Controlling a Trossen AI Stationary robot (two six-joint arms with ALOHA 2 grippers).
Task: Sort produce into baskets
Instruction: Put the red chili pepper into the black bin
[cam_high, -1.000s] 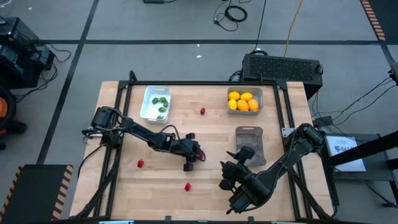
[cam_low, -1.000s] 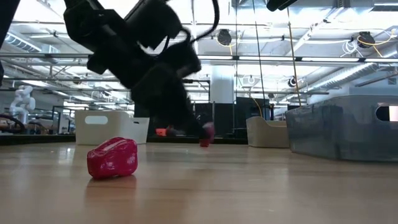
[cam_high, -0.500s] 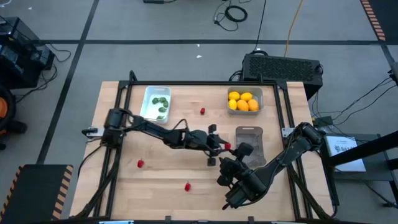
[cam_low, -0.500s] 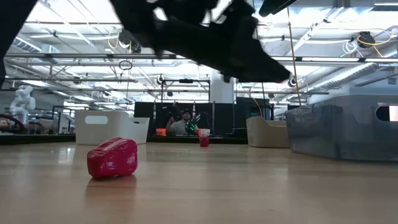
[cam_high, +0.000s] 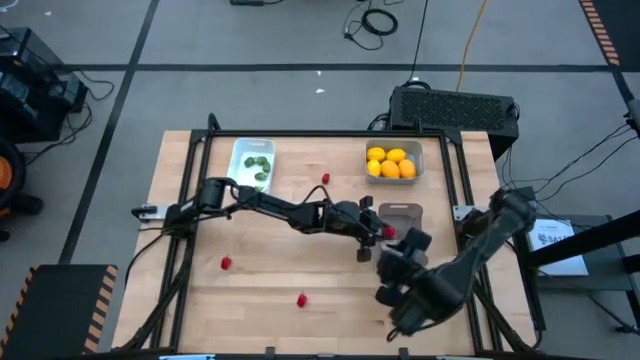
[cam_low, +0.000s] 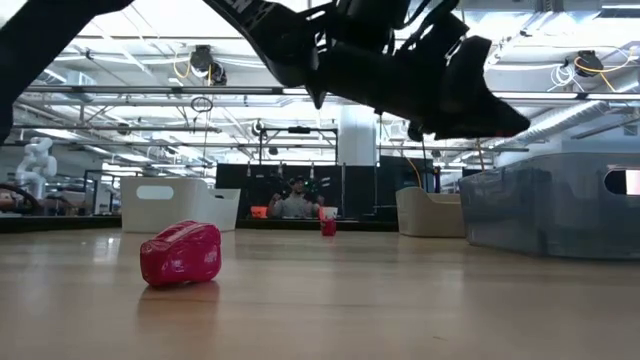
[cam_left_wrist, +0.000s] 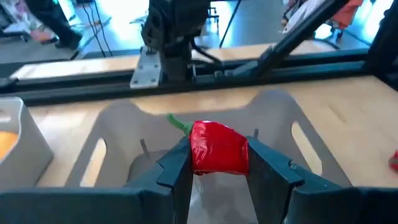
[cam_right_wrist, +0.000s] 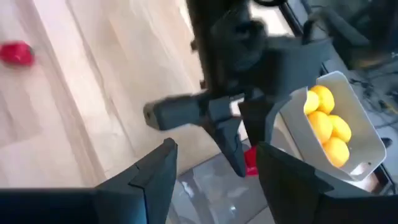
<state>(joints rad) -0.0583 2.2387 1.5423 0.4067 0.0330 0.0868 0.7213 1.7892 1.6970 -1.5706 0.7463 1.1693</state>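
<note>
- The left claw holds a red pepper tight between its two fingers.
- The left arm is stretched far across the desk, and the pepper hangs just at the near edge of the darker grey basket.
- I think the step now is bringing the pepper to that basket. Next, the claw needs to go a bit further over the basket and open up.
- The right claw is part open and holds nothing. It is moving near the same basket, low on the desk's right side.
- Three red peppers lie loose on the desk.
</note>
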